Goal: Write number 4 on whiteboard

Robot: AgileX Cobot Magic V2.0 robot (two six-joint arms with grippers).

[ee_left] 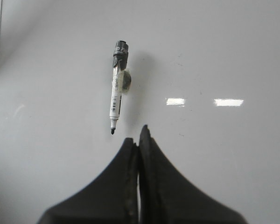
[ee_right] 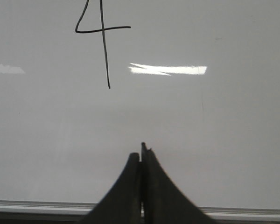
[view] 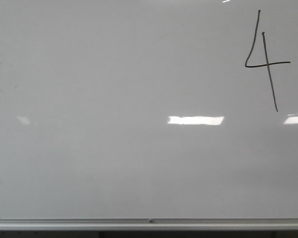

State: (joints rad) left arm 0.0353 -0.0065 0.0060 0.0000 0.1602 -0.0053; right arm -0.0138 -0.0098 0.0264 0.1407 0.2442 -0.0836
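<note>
Whiteboard [view: 114, 163] w/ number 4 [view: 264, 62] top right; marker [ee_left: 116, 88] stuck on; both end effectors [ee_left: 139, 135] [ee_right: 143, 150] pressed together, empty.

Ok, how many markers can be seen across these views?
1. A single marker shows only in the left wrist view, uncapped, lying against the whiteboard just beyond the shut left gripper. None shows in the front or right wrist views; others could be out of frame.

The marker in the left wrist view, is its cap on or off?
Off: the marker shows its bare dark tip, pointing toward the shut left gripper. It sits on the whiteboard, held by nothing.
</note>
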